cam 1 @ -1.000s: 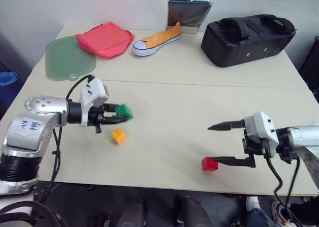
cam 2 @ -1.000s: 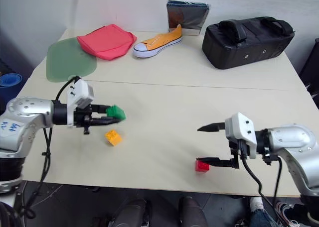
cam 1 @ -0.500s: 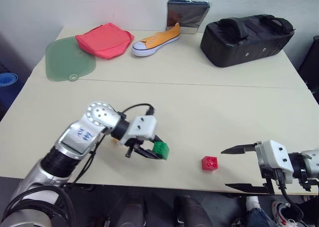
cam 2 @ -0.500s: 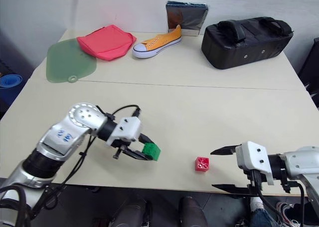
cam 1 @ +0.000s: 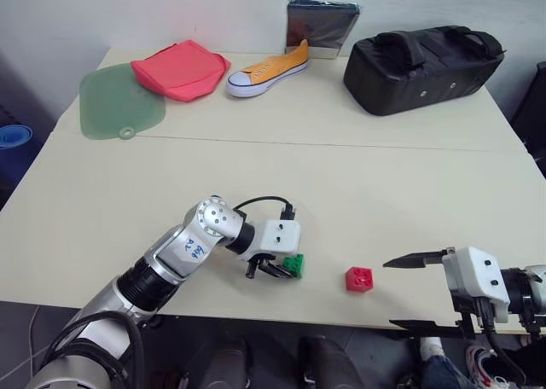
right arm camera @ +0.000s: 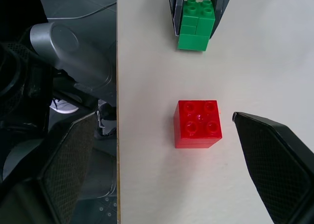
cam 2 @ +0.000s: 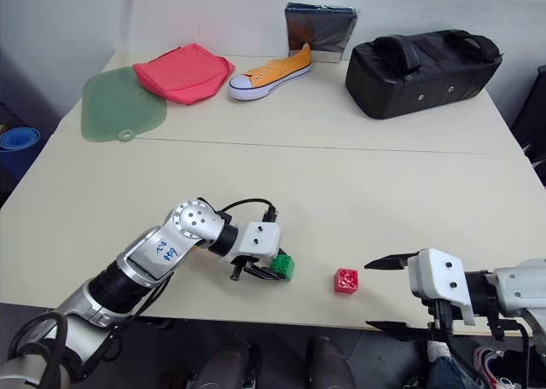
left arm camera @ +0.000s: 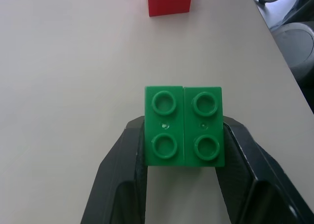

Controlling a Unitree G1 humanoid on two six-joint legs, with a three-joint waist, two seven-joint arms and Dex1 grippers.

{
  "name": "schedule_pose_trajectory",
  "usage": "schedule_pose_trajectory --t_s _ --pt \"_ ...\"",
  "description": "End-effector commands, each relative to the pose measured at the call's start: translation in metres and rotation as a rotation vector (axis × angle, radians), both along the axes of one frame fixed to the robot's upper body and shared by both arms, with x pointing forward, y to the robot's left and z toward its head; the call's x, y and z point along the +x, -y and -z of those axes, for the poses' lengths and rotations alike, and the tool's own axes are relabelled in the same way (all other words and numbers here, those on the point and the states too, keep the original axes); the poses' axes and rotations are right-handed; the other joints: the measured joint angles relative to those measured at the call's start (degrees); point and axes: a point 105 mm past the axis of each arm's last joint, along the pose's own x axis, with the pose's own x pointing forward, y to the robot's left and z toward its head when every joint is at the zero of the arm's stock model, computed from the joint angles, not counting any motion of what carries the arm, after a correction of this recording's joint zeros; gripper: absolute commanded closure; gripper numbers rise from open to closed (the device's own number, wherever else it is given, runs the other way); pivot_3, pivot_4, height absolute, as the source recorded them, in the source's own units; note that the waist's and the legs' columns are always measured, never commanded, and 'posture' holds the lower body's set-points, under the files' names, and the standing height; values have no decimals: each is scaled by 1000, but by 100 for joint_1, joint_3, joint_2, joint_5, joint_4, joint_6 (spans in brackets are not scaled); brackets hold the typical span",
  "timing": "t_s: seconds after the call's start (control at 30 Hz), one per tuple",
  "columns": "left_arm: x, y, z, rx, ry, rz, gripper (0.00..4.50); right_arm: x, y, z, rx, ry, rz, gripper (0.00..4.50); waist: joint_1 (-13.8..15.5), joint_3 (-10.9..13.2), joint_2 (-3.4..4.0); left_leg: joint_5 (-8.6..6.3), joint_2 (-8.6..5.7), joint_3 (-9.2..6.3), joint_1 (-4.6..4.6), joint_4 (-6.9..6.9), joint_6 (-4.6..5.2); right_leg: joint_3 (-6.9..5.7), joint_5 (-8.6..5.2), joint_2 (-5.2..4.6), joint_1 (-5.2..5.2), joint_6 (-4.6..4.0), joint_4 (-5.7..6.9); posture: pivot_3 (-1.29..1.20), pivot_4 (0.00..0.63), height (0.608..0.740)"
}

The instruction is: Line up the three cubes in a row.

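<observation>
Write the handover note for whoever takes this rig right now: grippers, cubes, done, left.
Left gripper: shut on the green cube, low over the table's near edge.
Right gripper: open, holding nothing, at the near right edge.
Red cube: on the table, a gap to the right of the green one, between the two grippers.
Done: green cube brought beside the red.
Left: release the green cube, add the yellow-orange cube, finish the row.

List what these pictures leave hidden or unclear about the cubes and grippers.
- Yellow-orange cube: all but a sliver hidden in the eye views, behind the left arm.
- Green cube: whether it rests on the table or hangs just above, unclear; left gripper clamps it.
- Right gripper: lower finger cut by table edge.
- Red cube: far face hidden.
</observation>
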Motion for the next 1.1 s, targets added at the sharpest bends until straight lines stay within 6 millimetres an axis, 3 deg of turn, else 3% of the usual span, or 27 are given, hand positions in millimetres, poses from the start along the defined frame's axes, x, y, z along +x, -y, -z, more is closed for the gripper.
schedule_pose_trajectory --t_s 0.03,0.93,0.97,1.1 --pt "-2 1 -8 5 31 25 3012 2 0 -4 -11 29 -6 0 -4 0 0 0 0 0 0 0 -1 0 0 0 0 0 0 0 150 740" --pt "-6 -6 -2 158 -32 6 3012 12 -9 -2 14 58 -20 0 -3 0 0 2 -1 0 1 2 -2 0 0 0 1 0 4 0 150 740" --pt "-7 -6 -1 162 -34 7 2276 12 -9 -2 14 59 -21 0 -4 0 0 2 -1 0 2 2 -2 0 0 1 1 0 5 0 150 740" --pt "-6 -6 -5 142 -54 -7 1149 13 -8 -2 12 63 -22 0 1 0 0 3 -1 0 1 3 -2 0 0 1 0 0 6 0 150 740"
